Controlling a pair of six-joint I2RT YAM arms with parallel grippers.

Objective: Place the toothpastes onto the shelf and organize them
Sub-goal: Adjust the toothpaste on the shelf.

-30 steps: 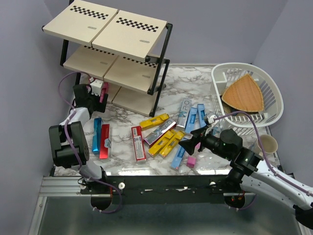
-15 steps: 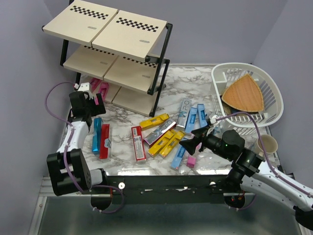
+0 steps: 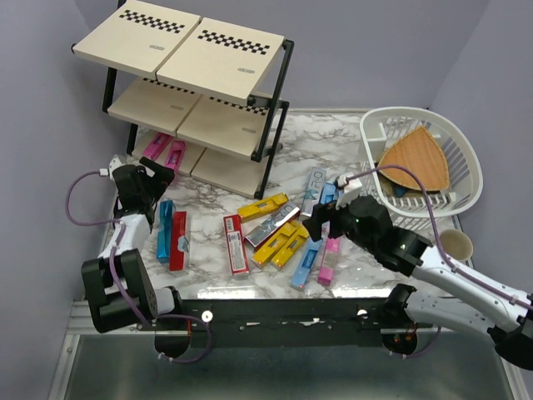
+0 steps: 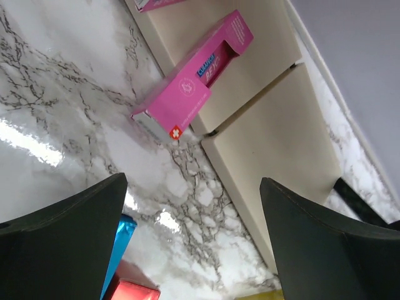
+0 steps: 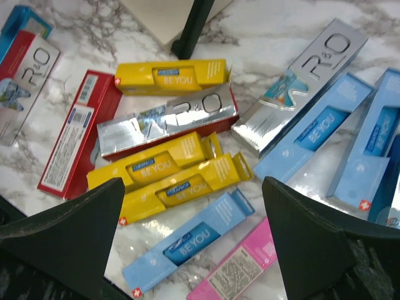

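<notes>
Two pink toothpastes (image 3: pixel 156 146) are lying side by side at the left end of the lowest board of the shelf (image 3: pixel 200 58) in the top external view. The left gripper (image 3: pixel 158 177) is hovering just in front of them over the marble table (image 3: pixel 333 137), its jaws standing wide with nothing between them. A blue box (image 3: pixel 165 229) and a red box (image 3: pixel 178 240) are lying together near the left arm, and a second red box (image 3: pixel 236 243) is resting beside a heap of yellow, silver and light blue boxes (image 3: pixel 279 243) in the middle. The right gripper (image 3: pixel 323 218) is hanging over the right side of that heap, jaws spread and holding nothing. A white basket (image 3: pixel 466 158) with a wooden wedge (image 3: pixel 416 158) in it is sitting at the far right.

In the left wrist view, the open fingers (image 4: pixel 69 244) are framing one pink toothpaste, which is lying aslant on the beige bottom board with one end overhanging its edge.

In the right wrist view, the wide fingers (image 5: pixel 325 250) are flanking two yellow boxes (image 5: pixel 153 165) lying side by side. A silver box (image 5: pixel 169 119) is resting above them, and a light blue box (image 5: pixel 187 240) and a pink box (image 5: pixel 237 265) are lying below.
</notes>
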